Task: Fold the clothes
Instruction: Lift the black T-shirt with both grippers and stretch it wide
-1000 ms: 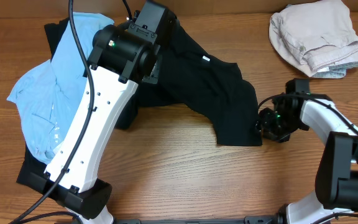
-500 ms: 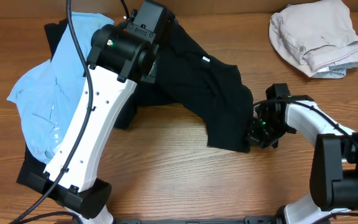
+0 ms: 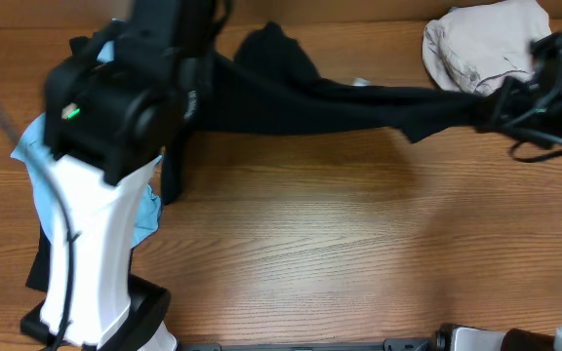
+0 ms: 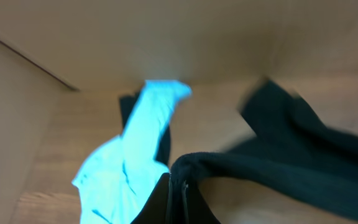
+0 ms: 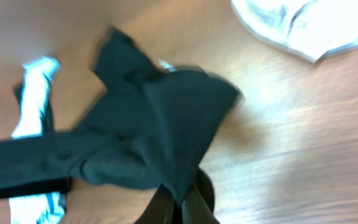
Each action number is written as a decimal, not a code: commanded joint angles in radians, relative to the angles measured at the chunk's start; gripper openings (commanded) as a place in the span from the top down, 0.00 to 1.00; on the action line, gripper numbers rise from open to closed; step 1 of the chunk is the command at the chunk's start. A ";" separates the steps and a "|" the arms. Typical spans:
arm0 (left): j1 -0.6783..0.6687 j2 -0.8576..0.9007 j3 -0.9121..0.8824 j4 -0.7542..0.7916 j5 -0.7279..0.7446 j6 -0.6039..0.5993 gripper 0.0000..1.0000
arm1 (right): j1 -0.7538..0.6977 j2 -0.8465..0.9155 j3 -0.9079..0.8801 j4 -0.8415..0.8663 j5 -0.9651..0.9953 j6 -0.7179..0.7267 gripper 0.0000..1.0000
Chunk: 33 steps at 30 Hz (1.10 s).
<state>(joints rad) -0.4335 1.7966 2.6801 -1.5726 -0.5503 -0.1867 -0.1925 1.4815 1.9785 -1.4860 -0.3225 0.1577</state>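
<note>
The black shirt (image 3: 340, 102) hangs stretched in a long band above the table between my two grippers, its small white tag (image 3: 359, 83) on the upper edge. My left gripper (image 4: 178, 186) is shut on one bunched end of the black shirt (image 4: 291, 162). At the far right my right gripper (image 5: 179, 200) is shut on the other end of the shirt (image 5: 154, 124). In the overhead view the left arm hides its own fingers. The frames are blurred by motion.
A light blue garment (image 3: 29, 151) lies at the left under my left arm, over another black garment (image 3: 42, 263). A beige garment (image 3: 476, 49) lies crumpled at the back right, close to my right gripper. Bare wooden tabletop (image 3: 359, 224) fills the middle and front.
The right gripper closed on the shirt's right corner and pulled it up and to the far right. The left arm swung left. The shirt went from lying on the table to stretched taut.
</note>
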 commanded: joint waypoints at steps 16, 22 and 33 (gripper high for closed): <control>0.010 -0.270 0.105 0.002 -0.217 0.038 0.96 | -0.157 -0.075 0.663 -0.206 0.067 -0.009 0.96; 0.010 -0.294 0.105 0.006 -0.215 0.037 0.96 | -0.158 -0.150 0.663 -0.200 0.134 -0.009 0.96; 0.010 -0.156 0.102 0.095 -0.195 0.149 0.96 | -0.156 -0.007 0.639 -0.052 0.021 -0.032 0.96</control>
<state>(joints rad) -0.4301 1.5696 2.7781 -1.5146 -0.7136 -0.1066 -0.3401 1.3727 2.6293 -1.5696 -0.2657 0.1448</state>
